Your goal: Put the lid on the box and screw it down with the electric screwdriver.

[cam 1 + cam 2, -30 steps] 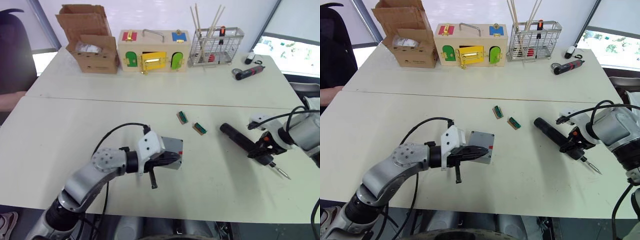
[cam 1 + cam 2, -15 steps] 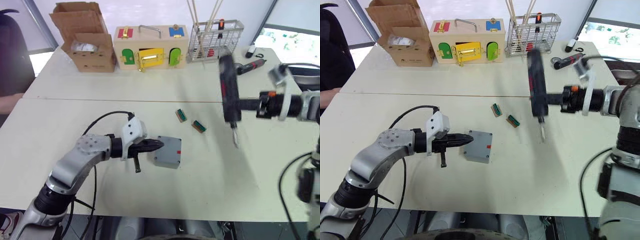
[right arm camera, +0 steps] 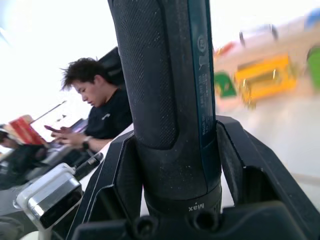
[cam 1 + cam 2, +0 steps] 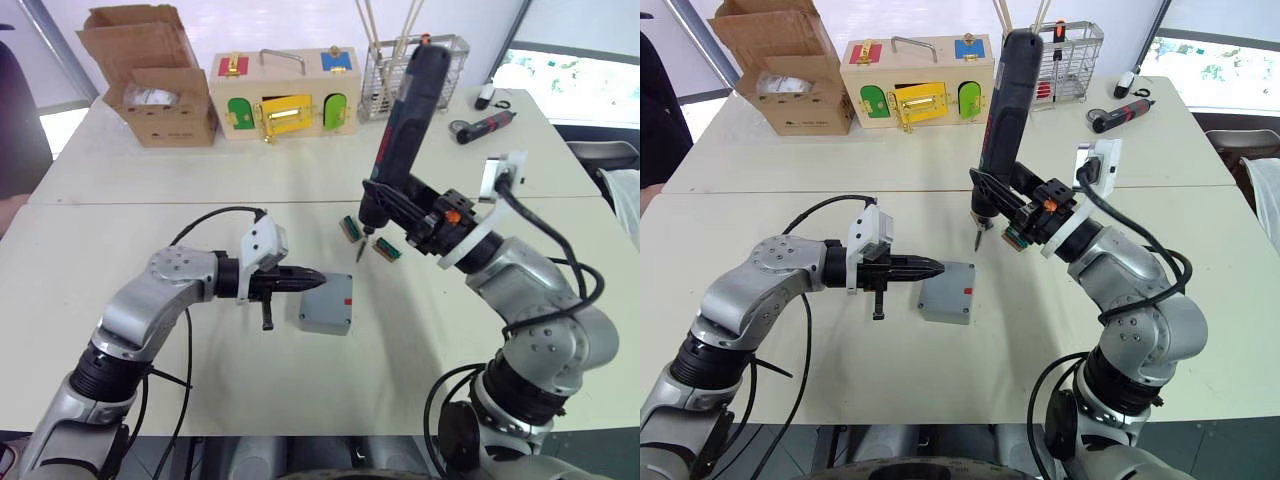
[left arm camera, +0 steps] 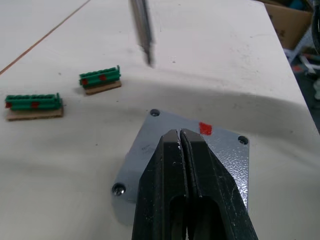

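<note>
The lid (image 4: 329, 304) already sits on the box (image 4: 322, 321), screw heads showing at its corners and a small red mark on top. The left gripper (image 4: 318, 278), its two fingers pressed together with nothing between them, hovers with its tips above the lid's left part, probably to pin the box so it cannot spin or slide while a screw is driven.

Just beyond those tips, up and to the far right, the right gripper (image 4: 985, 191) clamps the lower body of the electric screwdriver (image 4: 401, 118), holding it nearly upright with a slight lean. The thin bit hangs above the table, short of the lid, so it seems no screw is engaged yet; the upright hold suits a straight descent onto a corner screw.

Past the bit lie two small green connector blocks (image 4: 349, 228). The pale table (image 4: 540, 180) carries a cardboard carton (image 4: 155, 92), a wooden latch box (image 4: 283, 92), a wire basket (image 4: 380, 62) and a smaller driver (image 4: 481, 126) at its far edge. A seated person (image 3: 92, 107) is nearby.
</note>
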